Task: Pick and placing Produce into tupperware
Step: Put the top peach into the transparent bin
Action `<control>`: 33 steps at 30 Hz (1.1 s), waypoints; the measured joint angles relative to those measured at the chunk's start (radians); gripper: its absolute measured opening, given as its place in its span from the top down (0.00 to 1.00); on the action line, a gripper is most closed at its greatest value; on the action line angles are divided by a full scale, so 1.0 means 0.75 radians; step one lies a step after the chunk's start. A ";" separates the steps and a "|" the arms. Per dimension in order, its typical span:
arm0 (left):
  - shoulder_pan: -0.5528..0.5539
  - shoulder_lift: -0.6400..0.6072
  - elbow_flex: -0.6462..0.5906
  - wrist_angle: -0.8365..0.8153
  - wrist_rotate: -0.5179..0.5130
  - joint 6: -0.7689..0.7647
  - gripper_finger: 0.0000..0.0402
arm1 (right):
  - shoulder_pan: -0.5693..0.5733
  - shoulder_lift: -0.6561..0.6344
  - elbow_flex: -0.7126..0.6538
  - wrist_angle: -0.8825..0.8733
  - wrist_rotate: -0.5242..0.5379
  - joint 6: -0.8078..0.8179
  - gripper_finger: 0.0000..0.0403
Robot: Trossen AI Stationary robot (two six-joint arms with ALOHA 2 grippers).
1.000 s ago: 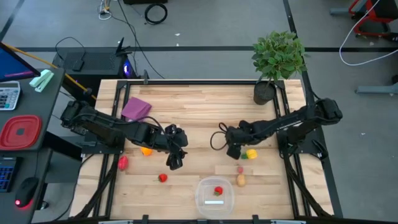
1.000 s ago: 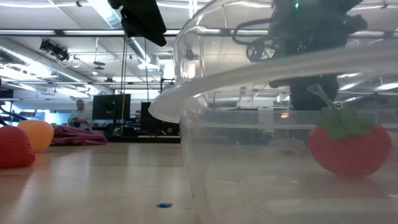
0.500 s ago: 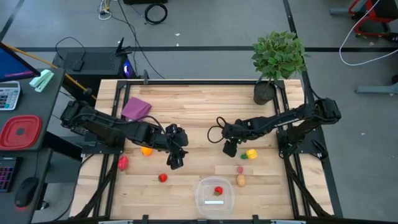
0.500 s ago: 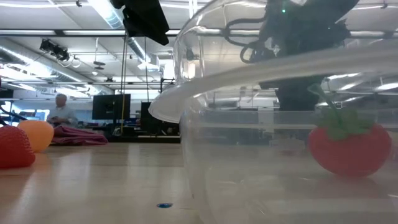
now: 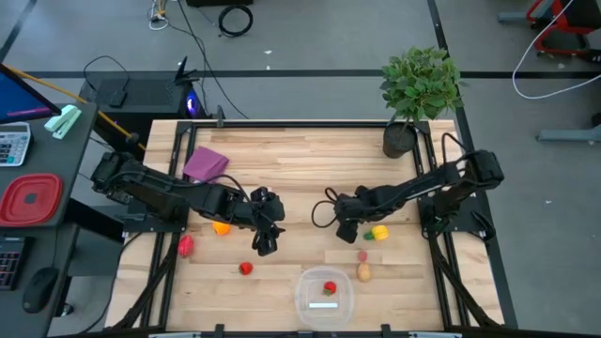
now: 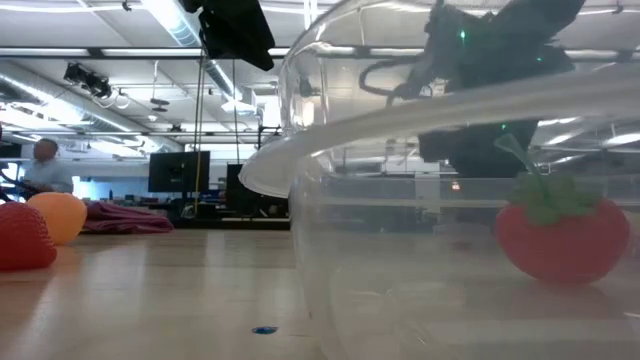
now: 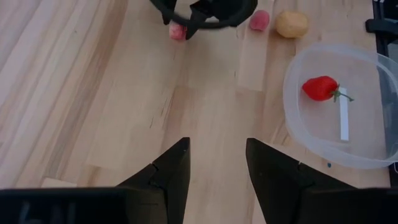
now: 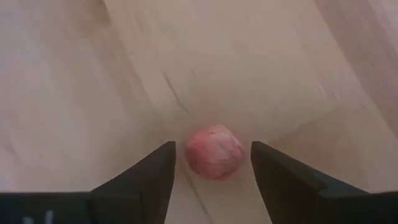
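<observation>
The tupperware (image 5: pixel 324 296) is a clear round tub near the table's near edge, with one red strawberry piece (image 7: pixel 321 88) lying in it. My right gripper (image 8: pixel 212 163) is open and points down near the table's middle. Its fingers stand on either side of a small pink piece (image 8: pixel 214 158) on the wood without touching it. The high view hides this piece under the gripper (image 5: pixel 346 228). My left gripper (image 7: pixel 214 155) is open above bare wood, left of the tub. Loose produce lies around: yellow (image 5: pixel 379 232), pink (image 5: pixel 362 255), tan (image 5: pixel 363 272), a red strawberry (image 5: pixel 245 268), red (image 5: pixel 186 246) and orange (image 5: pixel 221 227).
A purple folded cloth (image 5: pixel 206 163) lies at the far left of the table and a potted plant (image 5: pixel 420 89) stands at the far right corner. A red lidded container (image 5: pixel 30 199) sits on the side desk. In the low view the tub wall (image 6: pixel 400 260) fills most of the picture.
My right gripper has shifted a little toward the table's left and come down over the pink piece. My left arm has kept still. A person in the room behind has walked toward the left.
</observation>
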 joint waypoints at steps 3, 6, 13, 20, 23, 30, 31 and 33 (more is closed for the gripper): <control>0.000 0.000 0.000 0.000 0.000 0.001 0.60 | 0.000 0.019 0.000 0.003 0.001 0.001 0.45; 0.000 0.000 0.000 -0.001 0.000 0.001 0.60 | 0.000 0.022 0.001 0.007 0.004 0.002 0.45; 0.000 0.000 0.000 -0.001 0.000 0.002 0.60 | 0.000 0.022 0.001 0.009 -0.001 0.003 0.57; 0.000 0.000 0.000 -0.001 0.000 0.002 0.60 | 0.011 0.017 0.001 0.004 0.013 -0.002 0.81; 0.000 0.000 0.000 -0.001 0.000 0.002 0.60 | 0.031 -0.003 0.001 0.001 0.044 -0.011 0.86; 0.000 0.000 0.000 -0.003 0.000 0.002 0.60 | 0.183 -0.143 0.067 0.000 0.031 0.043 0.84; 0.000 0.000 0.000 -0.003 0.000 0.003 0.60 | 0.220 -0.171 0.083 0.000 0.032 0.061 0.84; 0.000 0.000 0.000 -0.003 0.000 0.003 0.60 | 0.298 -0.216 0.118 0.007 0.033 0.109 0.84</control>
